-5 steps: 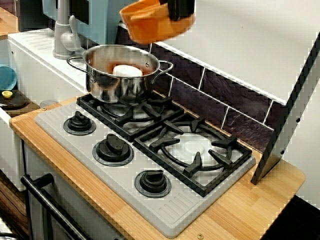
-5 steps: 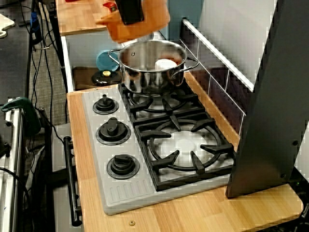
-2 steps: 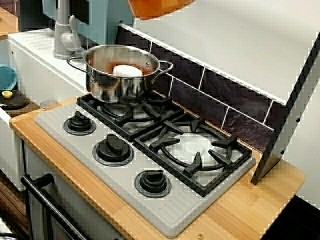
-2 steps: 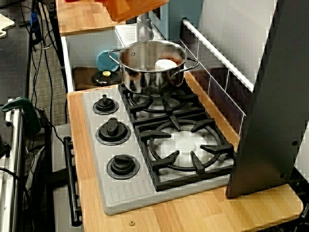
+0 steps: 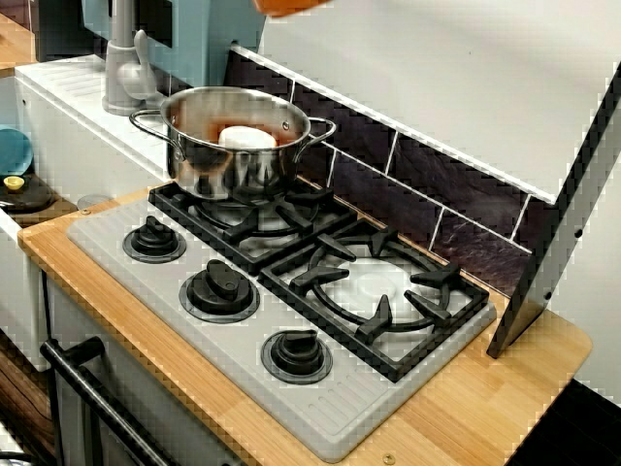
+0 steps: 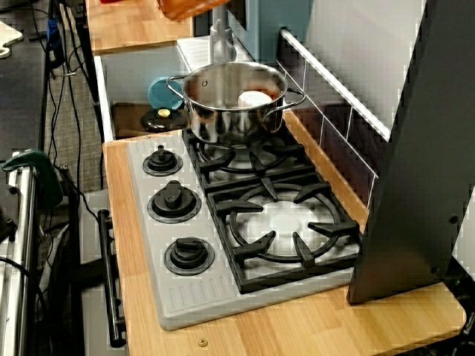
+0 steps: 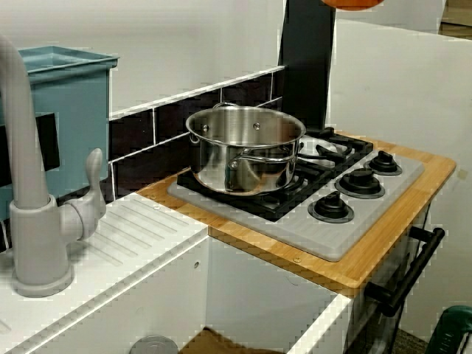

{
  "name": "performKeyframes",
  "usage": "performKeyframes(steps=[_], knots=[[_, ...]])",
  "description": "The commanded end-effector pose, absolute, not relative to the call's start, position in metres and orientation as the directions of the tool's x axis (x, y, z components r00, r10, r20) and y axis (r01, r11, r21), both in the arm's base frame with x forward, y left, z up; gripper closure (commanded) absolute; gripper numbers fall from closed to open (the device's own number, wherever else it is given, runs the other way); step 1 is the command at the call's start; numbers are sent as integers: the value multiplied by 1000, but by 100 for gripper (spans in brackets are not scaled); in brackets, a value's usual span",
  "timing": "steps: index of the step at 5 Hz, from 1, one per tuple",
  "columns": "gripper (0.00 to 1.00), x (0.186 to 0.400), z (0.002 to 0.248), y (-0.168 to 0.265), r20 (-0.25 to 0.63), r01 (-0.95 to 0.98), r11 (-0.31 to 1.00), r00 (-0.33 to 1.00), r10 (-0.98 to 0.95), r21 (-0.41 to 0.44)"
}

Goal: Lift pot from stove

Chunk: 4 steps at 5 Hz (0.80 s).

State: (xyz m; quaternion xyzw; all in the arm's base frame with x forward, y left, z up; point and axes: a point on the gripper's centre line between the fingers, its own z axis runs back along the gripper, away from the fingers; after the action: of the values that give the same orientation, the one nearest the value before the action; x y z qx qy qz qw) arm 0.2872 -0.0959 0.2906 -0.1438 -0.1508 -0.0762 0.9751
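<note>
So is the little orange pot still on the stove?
No, it is off. Only the bottom edge of the small round orange plastic pot shows at the top of the pictures, high above the grey toy stove.

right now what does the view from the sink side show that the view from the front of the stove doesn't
Only the sink-side view shows the grey faucet and the white ridged drainboard up close. Only the front view shows the white object inside the steel pot and the floor cables at left. Both show the stove, its three knobs, and a sliver of the orange pot at the top edge; the pincer is out of frame.
</note>
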Motion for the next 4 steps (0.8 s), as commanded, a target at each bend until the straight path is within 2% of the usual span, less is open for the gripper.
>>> performKeyframes(steps=[1, 4], knots=[[100, 279, 316, -96, 393, 207, 942, 915, -91, -263], [100, 277, 315, -93, 385, 198, 942, 919, -82, -271]])
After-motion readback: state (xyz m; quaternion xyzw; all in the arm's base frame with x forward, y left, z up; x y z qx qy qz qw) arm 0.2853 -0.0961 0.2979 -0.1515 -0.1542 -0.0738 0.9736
